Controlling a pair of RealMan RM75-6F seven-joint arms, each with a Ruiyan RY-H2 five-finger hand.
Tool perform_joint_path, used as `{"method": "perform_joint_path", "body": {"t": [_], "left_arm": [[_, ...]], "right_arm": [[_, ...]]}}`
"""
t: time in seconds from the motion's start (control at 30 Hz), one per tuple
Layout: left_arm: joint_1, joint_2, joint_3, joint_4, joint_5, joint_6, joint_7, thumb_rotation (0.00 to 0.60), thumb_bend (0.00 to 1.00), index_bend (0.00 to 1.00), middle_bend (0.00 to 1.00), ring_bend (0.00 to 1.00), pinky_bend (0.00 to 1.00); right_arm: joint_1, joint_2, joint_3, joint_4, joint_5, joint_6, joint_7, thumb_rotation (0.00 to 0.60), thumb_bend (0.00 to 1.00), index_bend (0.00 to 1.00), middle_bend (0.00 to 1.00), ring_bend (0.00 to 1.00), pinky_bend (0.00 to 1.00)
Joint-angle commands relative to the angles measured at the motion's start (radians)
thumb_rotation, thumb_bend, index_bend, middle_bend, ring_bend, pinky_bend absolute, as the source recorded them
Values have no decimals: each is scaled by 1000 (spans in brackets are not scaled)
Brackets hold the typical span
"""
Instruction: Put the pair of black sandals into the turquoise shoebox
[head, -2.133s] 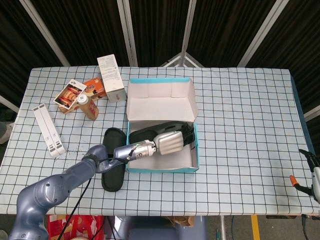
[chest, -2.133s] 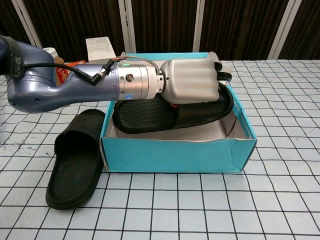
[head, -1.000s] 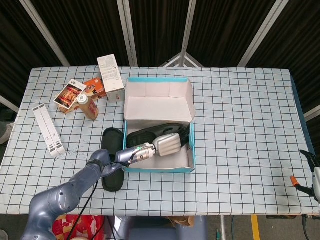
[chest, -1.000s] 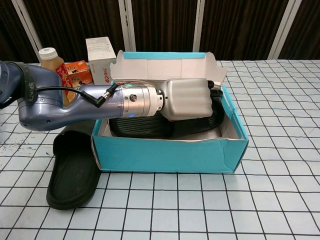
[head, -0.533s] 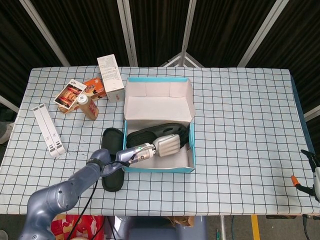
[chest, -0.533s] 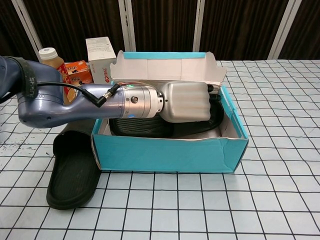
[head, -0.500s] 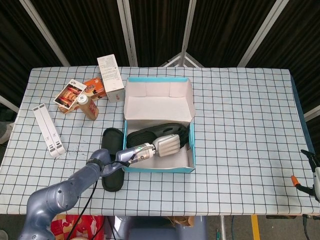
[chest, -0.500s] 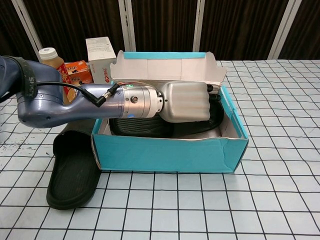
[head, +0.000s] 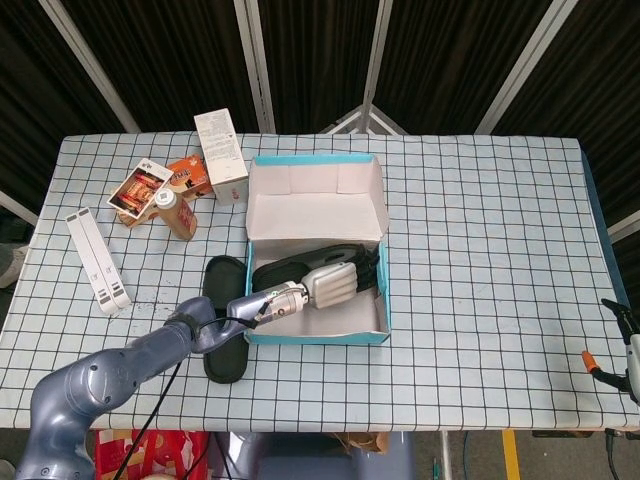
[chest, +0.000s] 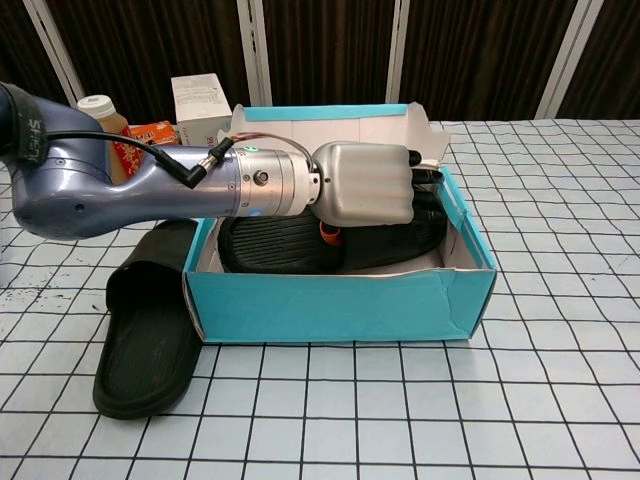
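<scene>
One sandal (chest: 300, 243) lies inside the shoebox (chest: 340, 305), under the left hand (chest: 365, 183); whether it is gripped cannot be told. The other sandal (chest: 150, 320) rests on the table near its front-left edge. If snagged on withdrawal, the boxed sandal could be dragged out.

Even, bright overhead light is falling across the checked tablecloth (head: 480, 250) in both views, while the backdrop behind is staying almost black. Shadows are lying short and soft — a faint one is sitting under the shoebox (chest: 340, 300) along its front edge. The silver shell of the left hand (chest: 365, 183) is catching a mild sheen, and the white box lining is nearing overexposure in the head view. Both pictures are showing sharp focus; the chest view is bending the grid lines slightly — most toward its corners.
</scene>
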Motion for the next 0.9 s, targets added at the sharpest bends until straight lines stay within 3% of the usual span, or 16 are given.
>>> {"method": "perform_joint_path", "body": {"t": [0.03,0.5,0.9], "left_arm": [[0,22,-16,-38,-18,-23,42,460,174,0,18,29,196],[7,135,-82,-240,-85,-59,209,426,141,0,0,6,193],[46,306,-129,-495,-142,-37,332,426,141,0,0,6,193]], "right_arm": [[0,-1,2,2,2,0,1,600,317,161,200,249,193],[1,0,2,4,3,-6,10,600,318,161,200,250,193],[-2,6,3,1,8,-8,23,600,318,161,200,251,193]]}}
